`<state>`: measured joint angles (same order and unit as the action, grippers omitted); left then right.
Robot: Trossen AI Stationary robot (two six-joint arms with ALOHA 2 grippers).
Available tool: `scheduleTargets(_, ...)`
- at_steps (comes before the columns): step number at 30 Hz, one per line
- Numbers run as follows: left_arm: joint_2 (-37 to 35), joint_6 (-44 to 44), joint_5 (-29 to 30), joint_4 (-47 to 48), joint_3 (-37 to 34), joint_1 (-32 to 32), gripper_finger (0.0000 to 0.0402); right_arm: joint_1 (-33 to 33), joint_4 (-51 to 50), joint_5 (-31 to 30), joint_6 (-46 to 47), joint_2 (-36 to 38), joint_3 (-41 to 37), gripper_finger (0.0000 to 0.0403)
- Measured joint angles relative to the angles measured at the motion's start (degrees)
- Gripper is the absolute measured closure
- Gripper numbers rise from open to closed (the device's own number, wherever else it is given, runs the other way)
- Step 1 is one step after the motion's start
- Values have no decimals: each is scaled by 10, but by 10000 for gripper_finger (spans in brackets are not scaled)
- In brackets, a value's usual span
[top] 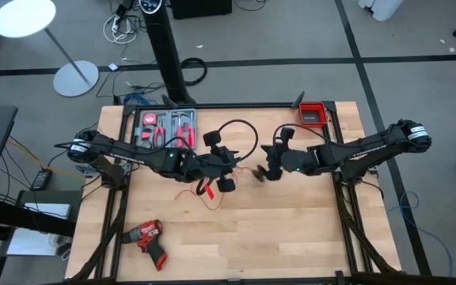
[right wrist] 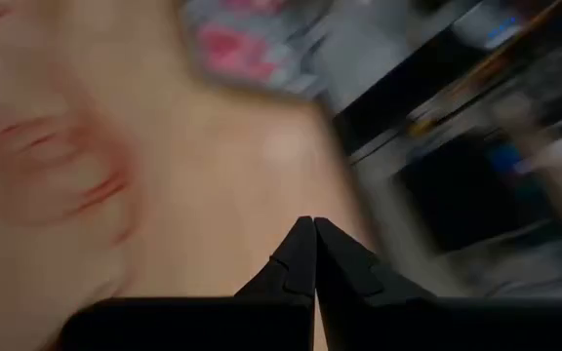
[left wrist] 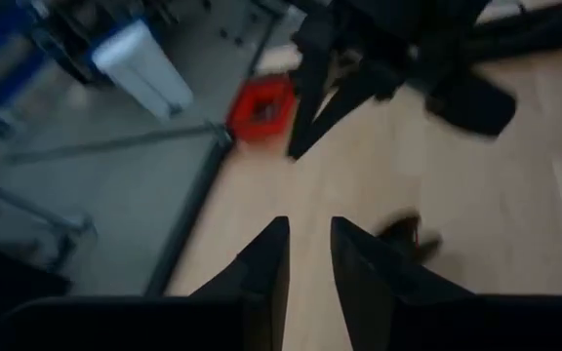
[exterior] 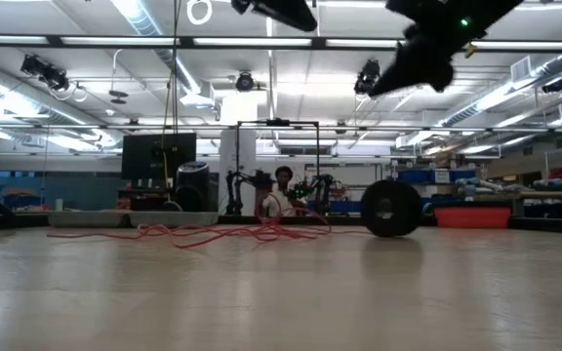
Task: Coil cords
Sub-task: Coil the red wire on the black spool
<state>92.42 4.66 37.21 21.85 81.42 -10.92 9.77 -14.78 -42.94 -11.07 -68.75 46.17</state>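
Loose on the bench middle lies the red wire [top: 196,192]; black cable [top: 240,131] loops near the tool tray [top: 163,127] at the far edge. Left gripper [left wrist: 307,255] stands parted and empty, right gripper [right wrist: 313,255] closed and empty.

Both arms black, six-joint, chunky housings at each joint. Left arm [top: 125,152]: white lettering along the forearm link, small green LED near the wrist. Right arm [top: 362,149]: same white lettering on forearm, white band marks by the shoulder end, green LED at wrist. Left gripper [left wrist: 305,255]: two matte black wedge fingers, tapering to blunt tips. Right gripper [right wrist: 311,244]: identical black tapered fingers, pointed tips.
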Motion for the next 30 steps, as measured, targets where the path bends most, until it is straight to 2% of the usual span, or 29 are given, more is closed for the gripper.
scheduleTargets(4,1,-9,-52,1,-24,0,319,3,-97,81,103,-2,0,397)
scheduleTargets(8,1,15,-100,-77,-76,5,319,2,-159,135,168,-2,0,378)
scheduleTargets(11,3,12,-123,-127,-117,10,319,-1,-210,243,251,-2,0,362)
scheduleTargets(13,3,8,-123,-140,-132,9,319,0,-235,287,305,-2,0,355)
scheduleTargets(21,3,-3,-118,-242,-195,17,319,-3,-191,292,408,-14,0,348)
scheduleTargets(27,3,-23,-175,-397,-286,23,319,-37,-149,295,415,-59,-21,347)
scheduleTargets(30,3,-34,-175,-414,-303,23,319,-48,-137,298,415,-70,-31,347)
